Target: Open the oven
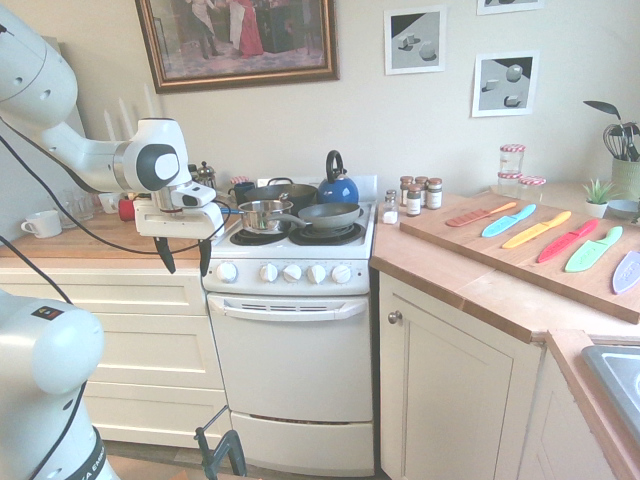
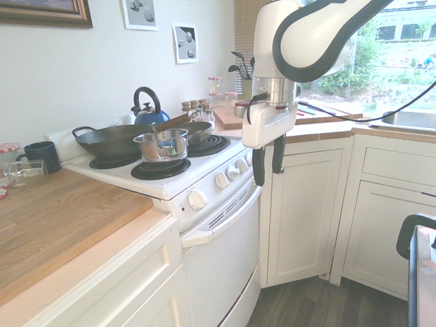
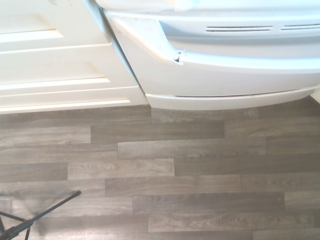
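Apparently, pans sit atop the oven, door shut.

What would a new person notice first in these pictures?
Probably the white robot arm, its open gripper pointing down in front of the stove, whose door is closed. Next, the blue kettle at the back of the stove, and the colourful knives lying on the wooden board at the right.
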Robot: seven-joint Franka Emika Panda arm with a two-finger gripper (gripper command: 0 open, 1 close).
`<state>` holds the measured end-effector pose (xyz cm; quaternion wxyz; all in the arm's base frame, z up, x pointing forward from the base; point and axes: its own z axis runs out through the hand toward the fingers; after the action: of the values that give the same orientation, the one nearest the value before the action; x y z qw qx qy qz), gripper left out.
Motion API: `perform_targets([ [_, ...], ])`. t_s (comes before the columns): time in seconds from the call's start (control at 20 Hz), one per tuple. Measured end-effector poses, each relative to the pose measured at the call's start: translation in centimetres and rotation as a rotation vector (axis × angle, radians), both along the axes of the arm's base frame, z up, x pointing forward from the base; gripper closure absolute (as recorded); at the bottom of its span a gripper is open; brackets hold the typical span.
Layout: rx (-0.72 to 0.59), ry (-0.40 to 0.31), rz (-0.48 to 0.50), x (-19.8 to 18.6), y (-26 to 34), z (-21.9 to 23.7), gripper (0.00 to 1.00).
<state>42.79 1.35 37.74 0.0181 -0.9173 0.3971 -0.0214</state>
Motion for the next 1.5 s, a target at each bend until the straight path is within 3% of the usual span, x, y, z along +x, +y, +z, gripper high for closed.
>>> perform_targets([
  [0.2,-0.007,0.028,-0.008,-0.4,-0.8,-1.2,0.00],
  [0.5,0.025,0.090,-0.009,0.9,-4.1,-7.6,0.00],
  [0.75,0.004,0.099,-0.018,5.8,-7.2,-12.2,0.00],
  [1.1,-0.022,0.058,0.020,14.1,-9.4,-13.7,0.00],
  [1.5,0.009,0.076,0.092,16.3,-9.7,-18.3,0.00],
])
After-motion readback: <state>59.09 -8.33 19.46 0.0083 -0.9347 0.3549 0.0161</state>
